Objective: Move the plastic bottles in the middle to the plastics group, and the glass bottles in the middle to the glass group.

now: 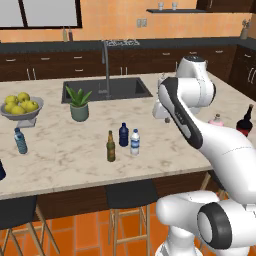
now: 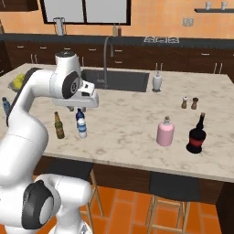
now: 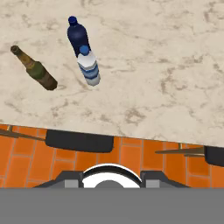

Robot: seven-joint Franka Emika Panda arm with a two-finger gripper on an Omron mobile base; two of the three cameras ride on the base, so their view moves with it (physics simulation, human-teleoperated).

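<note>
Three small bottles stand together in the middle of the marble counter (image 1: 165,145), near its front edge. I read them off the left base view: the olive-brown glass bottle (image 1: 110,146) on the left, the navy plastic bottle (image 1: 123,134) set a little further back, and the clear blue-capped bottle (image 1: 135,142) just beside the navy one on its right. All three are upright. From the hand view I look down on them: the clear bottle sits right against the navy one, the brown one stands apart to their side.

On my far left the teal-tinted water bottle (image 1: 20,140) stands near a dark blue bottle and the fruit bowl (image 1: 21,107), well apart from the middle trio. On my far right, in the right base view, the squat pink bottle (image 2: 165,131) and the dark red-label bottle (image 2: 197,135) stand near each other by the counter's front edge.

My gripper (image 2: 73,109) hangs above the counter, just over and behind the navy and clear bottles in the right base view. It touches none of them. I cannot tell how wide the fingers stand; the hand body hides them, and the hand view gives me only their tips at the bottom. Nothing is between them that I can see.

Behind all this sit the sink (image 1: 107,89), the potted plant (image 1: 79,104), and a salt and pepper pair (image 2: 189,103) on the right side.
</note>
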